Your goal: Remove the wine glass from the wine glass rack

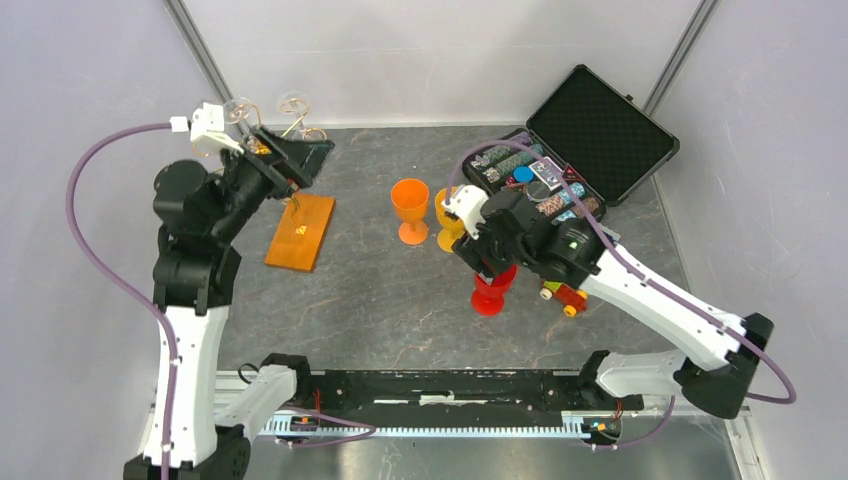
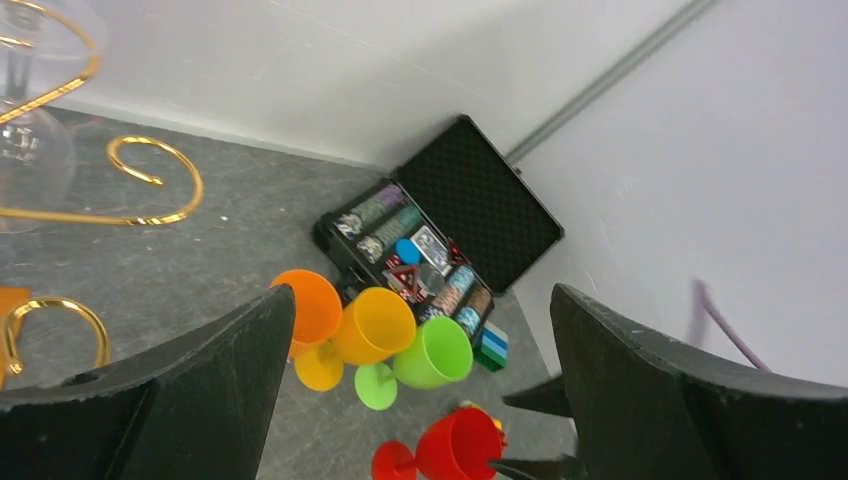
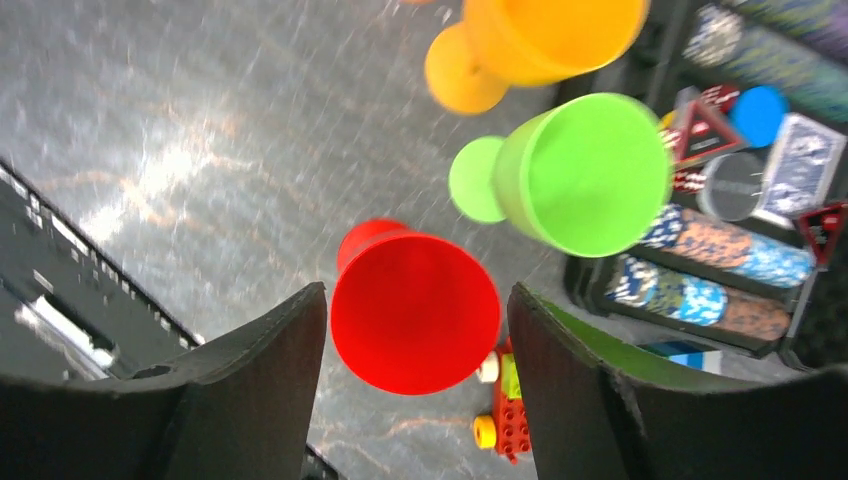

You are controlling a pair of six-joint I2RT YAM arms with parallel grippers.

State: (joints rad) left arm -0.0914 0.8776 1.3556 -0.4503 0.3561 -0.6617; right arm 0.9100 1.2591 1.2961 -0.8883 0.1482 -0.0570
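Observation:
The wine glass rack (image 1: 300, 232) stands at the back left, gold wire on an orange-brown wooden base. Two clear wine glasses (image 1: 240, 108) hang upside down from its scroll arms. My left gripper (image 1: 305, 160) hovers open just right of the wire, holding nothing. In the left wrist view a clear wine glass (image 2: 28, 140) and the gold scrolls (image 2: 150, 190) sit at the far left, outside the gripper (image 2: 420, 300). My right gripper (image 1: 495, 270) is open above a red goblet (image 3: 415, 312) standing on the table.
Orange (image 1: 410, 205), yellow (image 3: 540, 35) and green (image 3: 580, 170) goblets stand beside the red one. An open black case (image 1: 590, 130) of chips and cards lies at the back right. A small toy brick car (image 1: 562, 297) rests by the red goblet.

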